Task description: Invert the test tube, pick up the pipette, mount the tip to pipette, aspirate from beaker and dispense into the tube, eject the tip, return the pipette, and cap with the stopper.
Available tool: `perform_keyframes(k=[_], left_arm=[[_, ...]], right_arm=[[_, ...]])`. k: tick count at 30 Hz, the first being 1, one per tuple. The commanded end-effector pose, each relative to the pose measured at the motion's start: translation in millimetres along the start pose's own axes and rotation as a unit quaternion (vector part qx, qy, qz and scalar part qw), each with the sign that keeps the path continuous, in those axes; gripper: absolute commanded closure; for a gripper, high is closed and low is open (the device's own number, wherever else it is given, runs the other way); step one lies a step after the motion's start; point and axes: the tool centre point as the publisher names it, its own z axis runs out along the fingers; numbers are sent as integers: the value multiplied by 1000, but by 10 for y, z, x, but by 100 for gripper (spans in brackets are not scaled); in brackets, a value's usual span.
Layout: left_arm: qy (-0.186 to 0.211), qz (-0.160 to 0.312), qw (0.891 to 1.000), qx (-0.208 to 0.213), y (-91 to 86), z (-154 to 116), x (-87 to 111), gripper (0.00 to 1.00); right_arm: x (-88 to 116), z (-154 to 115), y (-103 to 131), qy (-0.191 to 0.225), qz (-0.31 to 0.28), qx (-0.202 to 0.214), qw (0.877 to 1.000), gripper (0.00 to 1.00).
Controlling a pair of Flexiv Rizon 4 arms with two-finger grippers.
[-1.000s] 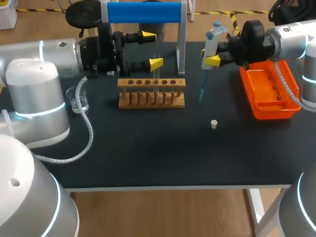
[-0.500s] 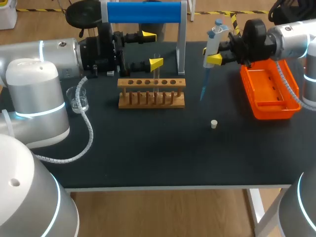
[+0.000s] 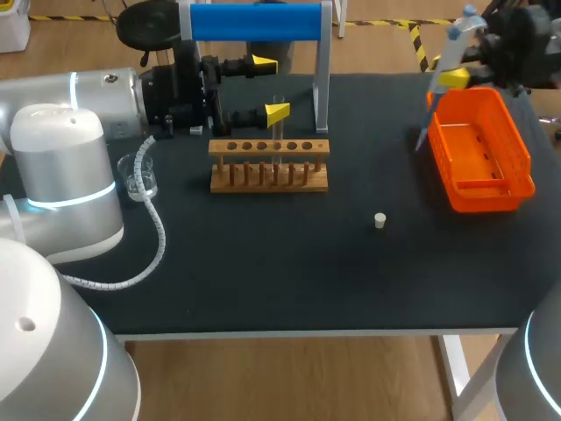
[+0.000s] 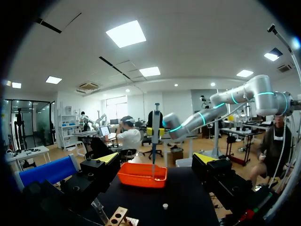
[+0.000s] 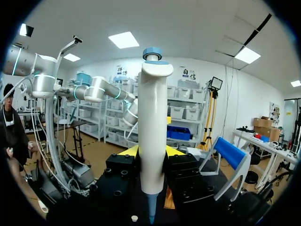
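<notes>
My right gripper (image 3: 454,77) is shut on the white pipette (image 3: 449,54), which hangs upright with its blue plunger up and its thin tip (image 3: 422,133) just left of the middle of the orange tray's left edge. From the right wrist, the pipette (image 5: 153,141) stands between the yellow fingertips (image 5: 130,151). My left gripper (image 3: 270,88) is open at the back, just behind the clear test tube (image 3: 279,118) standing in the wooden rack (image 3: 269,167). The white stopper (image 3: 380,220) lies on the mat. The left wrist view shows the pipette (image 4: 155,136) over the orange tray (image 4: 142,175).
A glass beaker (image 3: 140,180) sits at the left beside my left arm's cable. A stand with a blue bar (image 3: 256,22) and a white post (image 3: 323,83) rises behind the rack. Bare black mat (image 3: 289,263) lies in front of the rack.
My right arm has carried the pipette to the right and back, from beside the rack to the orange tray's left edge. The left arm has not moved.
</notes>
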Motion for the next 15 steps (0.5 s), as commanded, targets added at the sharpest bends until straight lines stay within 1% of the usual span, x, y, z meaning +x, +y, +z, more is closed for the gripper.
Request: perform_keyframes(k=[1,8,12,15], left_arm=[[-1,0,1000,1,7,6,-1,0],[-1,0,1000,1,7,6,-1,0],[-1,0,1000,1,7,6,-1,0],[-1,0,1000,1,7,6,-1,0]], right_arm=[[-16,-503,50,0,-9,6,1000,100],[-136,-1001,-19,-13,-16,1,1000,100],[-186,-1226,-50,-15,-18,-1,1000,100],[-215,-1359,-73,-20,-10,-11,1000,100]])
